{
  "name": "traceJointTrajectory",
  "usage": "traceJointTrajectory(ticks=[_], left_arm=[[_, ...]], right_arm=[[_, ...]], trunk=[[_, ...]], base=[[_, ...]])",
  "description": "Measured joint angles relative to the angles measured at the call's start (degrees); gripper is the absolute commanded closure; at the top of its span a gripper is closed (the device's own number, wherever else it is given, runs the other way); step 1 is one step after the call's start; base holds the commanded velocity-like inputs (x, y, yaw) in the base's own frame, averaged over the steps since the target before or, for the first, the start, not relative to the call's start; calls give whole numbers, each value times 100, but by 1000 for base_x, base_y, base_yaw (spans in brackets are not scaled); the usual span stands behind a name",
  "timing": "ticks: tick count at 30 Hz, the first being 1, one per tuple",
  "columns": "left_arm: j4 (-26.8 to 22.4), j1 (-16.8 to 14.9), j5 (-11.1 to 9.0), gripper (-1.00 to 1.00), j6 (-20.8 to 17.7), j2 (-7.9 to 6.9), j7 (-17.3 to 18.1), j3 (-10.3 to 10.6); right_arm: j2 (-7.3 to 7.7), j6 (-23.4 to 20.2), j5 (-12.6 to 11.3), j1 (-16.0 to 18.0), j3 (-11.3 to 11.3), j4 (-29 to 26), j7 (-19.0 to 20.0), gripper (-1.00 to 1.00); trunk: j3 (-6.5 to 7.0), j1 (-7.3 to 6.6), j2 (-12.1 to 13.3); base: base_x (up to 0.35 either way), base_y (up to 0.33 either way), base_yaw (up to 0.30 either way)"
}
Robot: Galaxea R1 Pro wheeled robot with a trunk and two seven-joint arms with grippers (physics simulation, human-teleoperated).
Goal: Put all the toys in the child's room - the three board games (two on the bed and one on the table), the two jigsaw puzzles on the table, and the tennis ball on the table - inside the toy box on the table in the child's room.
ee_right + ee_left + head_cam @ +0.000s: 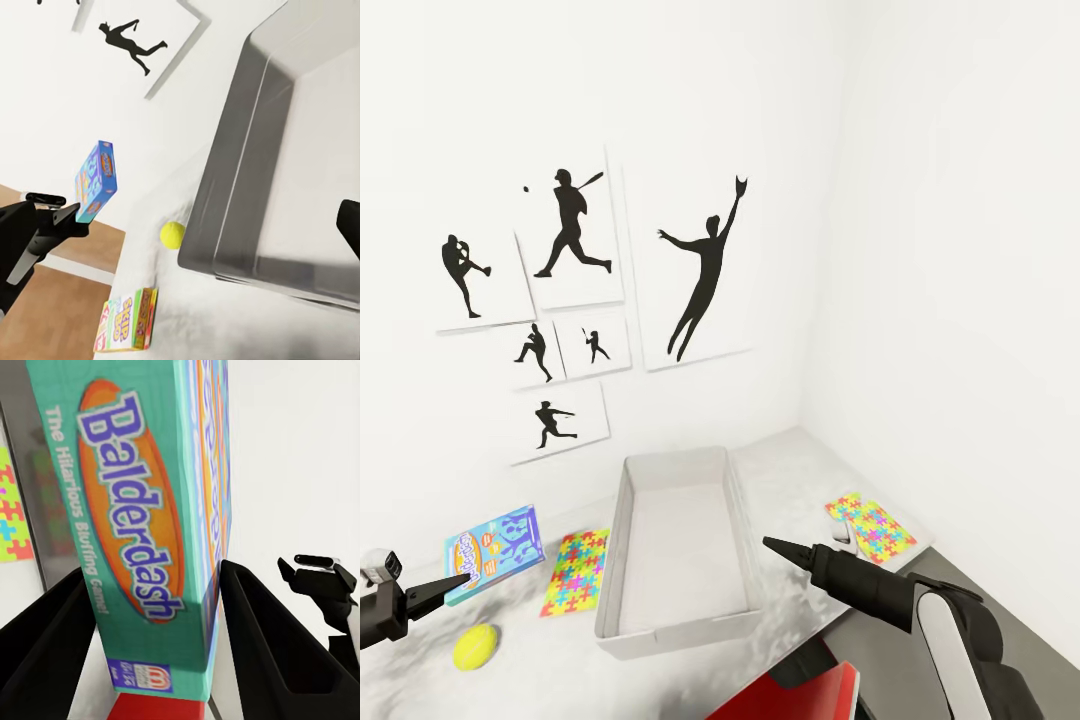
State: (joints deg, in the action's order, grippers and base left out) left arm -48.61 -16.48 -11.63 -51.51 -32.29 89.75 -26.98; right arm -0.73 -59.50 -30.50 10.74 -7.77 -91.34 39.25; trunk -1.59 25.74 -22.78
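Head view: the left gripper (pixel 455 583) clamps the blue game (pixel 495 552) by its near edge, holding it lifted above the table (pixel 790 470). The toy box (pixel 622 560) sits mid-table, empty, with bare top on both sides. A puzzle (pixel 575 571) lies flat between game and box; the ball (pixel 476 646) rests near the front edge. A second puzzle (pixel 870 527) lies by the far right edge, beyond the right gripper (pixel 772 544) (its jaws are wide open, holding nothing).

Left wrist view: both fingers (pixel 266 641) straddle the game's narrow end, gripping it.

Right wrist view: the game hangs in the air, clear of the box's rim (pixel 247 135); the ball sits just off the box's corner. Another game (pixel 126 321) stands on edge near the table's edge.
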Motion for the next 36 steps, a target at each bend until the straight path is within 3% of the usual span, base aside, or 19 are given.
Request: traceJointTrajectory(ticks=[7, 12, 16, 20, 24, 30, 32, 36], left_arm=[[0, 0, 0, 100, 0, -1, 0, -5], [-42, 0, -3, 100, -14, 4, 0, -41], [-53, -8, -1, 100, -49, 6, 0, -41], [-261, -103, -2, 100, -367, 10, 0, -29], [-584, -649, 30, 100, -700, 57, -1, 51], [-581, -1685, 58, 100, -784, 274, 0, 848], [-292, -2228, 85, 100, -788, 516, -310, 1265], [323, -2927, 115, 100, -786, 857, -824, 1511]], right_arm=[[0, -13, 0, 0, -129, 2, 29, -100], [7, -23, -5, 0, -515, 4, 63, -100], [18, -24, -8, 0, -625, 4, 87, -100], [82, -24, -20, 0, -680, 4, 109, -100], [220, -23, -56, 0, -754, 4, 113, -100], [314, -23, -69, 0, -928, 18, 114, -100], [328, -23, -70, 0, -995, 20, 112, -100], [334, -23, -61, 0, -1031, 21, 109, -100]], trunk=[[0, 0, 0], [0, 0, 0], [0, 0, 0], [1, 0, 0], [1, 0, 0], [1, 1, 1], [1, 1, 2], [0, 0, 1]], base=[[0, 0, 0], [0, 0, 0], [0, 0, 0], [0, 0, 0], [0, 0, 0], [0, 0, 0], [0, 0, 0], [0, 0, 0]])
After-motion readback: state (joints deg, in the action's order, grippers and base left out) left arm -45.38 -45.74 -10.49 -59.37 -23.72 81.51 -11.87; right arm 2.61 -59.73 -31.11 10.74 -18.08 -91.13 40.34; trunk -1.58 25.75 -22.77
